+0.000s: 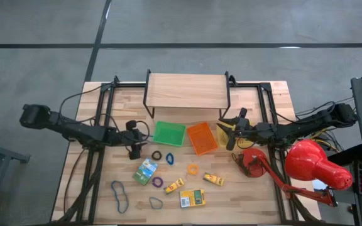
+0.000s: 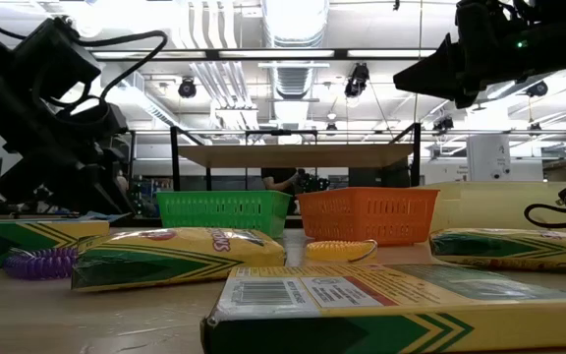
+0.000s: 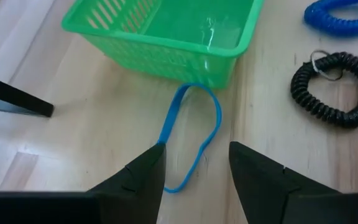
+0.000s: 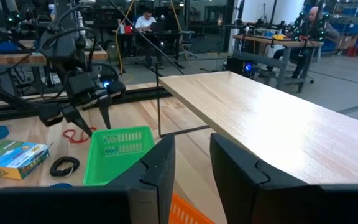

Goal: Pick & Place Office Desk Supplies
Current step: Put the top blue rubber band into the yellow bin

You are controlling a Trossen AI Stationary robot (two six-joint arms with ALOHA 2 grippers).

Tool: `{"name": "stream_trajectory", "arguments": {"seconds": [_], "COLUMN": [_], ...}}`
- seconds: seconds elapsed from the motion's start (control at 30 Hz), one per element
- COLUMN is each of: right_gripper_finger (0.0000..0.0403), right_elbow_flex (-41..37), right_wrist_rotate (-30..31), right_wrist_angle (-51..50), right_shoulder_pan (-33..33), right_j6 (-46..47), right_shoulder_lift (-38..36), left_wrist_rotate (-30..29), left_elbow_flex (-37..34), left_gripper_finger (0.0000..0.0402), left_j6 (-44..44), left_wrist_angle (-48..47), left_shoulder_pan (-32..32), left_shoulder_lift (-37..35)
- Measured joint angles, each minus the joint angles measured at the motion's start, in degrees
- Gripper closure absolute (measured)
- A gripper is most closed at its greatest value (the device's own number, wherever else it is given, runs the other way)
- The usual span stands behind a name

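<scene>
- Left gripper (image 3: 194, 171): centre-left of the high view, low over the table beside the green tray; its two dark fingers stand apart with nothing between them but the near end of a loop.
- Thin blue rubber-band loop (image 3: 191, 134): flat on the pale wood at the middle of the left wrist view, far end touching or tucked under the wall of the green slatted plastic tray (image 3: 160, 46).
- Black coiled cord ring (image 3: 337, 87): right of that view, well apart from the loop; a blue coiled ring (image 3: 340, 15) sits at upper right.
- Right gripper (image 4: 191, 171): right of centre in the high view, above the yellow tray (image 1: 222, 133); fingers a little apart, empty, waiting.
- Printed cardboard boxes: green and white box (image 1: 145, 171), yellow boxes (image 1: 192, 198) in the lower middle of the high view, untouched.
- Orange slatted plastic tray (image 1: 202, 137): centre of the high view, nothing visible in it.
- Step in hand, as judged: picking the blue loop. Handling advice: lower until the fingertips meet the wood, straddle one strand only, close fully since the band is thin, then lift straight up so the far end slides free of the tray wall rather than dragging the tray.
</scene>
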Motion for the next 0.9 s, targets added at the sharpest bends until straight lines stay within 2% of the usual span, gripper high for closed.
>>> {"name": "stream_trajectory", "arguments": {"seconds": [0.3,0.53,0.63,0.8,0.9], "right_gripper_finger": [0.0304,0.0315,0.0318,0.0319,0.0315], "right_elbow_flex": [0.0,0.0,0.0,0.0,0.0], "right_wrist_rotate": [0.0,0.0,0.0,0.0,0.0], "right_wrist_angle": [0.0,0.0,0.0,0.0,0.0], "right_shoulder_pan": [0.0,0.0,0.0,0.0,0.0], "right_j6": [0.0,0.1,0.0,0.0,0.0], "right_shoulder_lift": [0.0,0.0,0.0,0.0,0.0], "left_wrist_rotate": [0.0,1.5,4.7,13.6,16.1], "left_elbow_flex": [0.8,0.9,0.9,0.9,0.9], "left_gripper_finger": [0.0224,0.0228,0.0229,0.0229,0.0229], "left_j6": [1.3,1.3,0.5,0.3,1.4], "left_wrist_angle": [0.3,0.7,0.5,0.3,0.3], "left_shoulder_pan": [0.3,2.1,4.4,10.1,12.5], "left_shoulder_lift": [5.4,6.2,6.0,6.0,6.0]}}
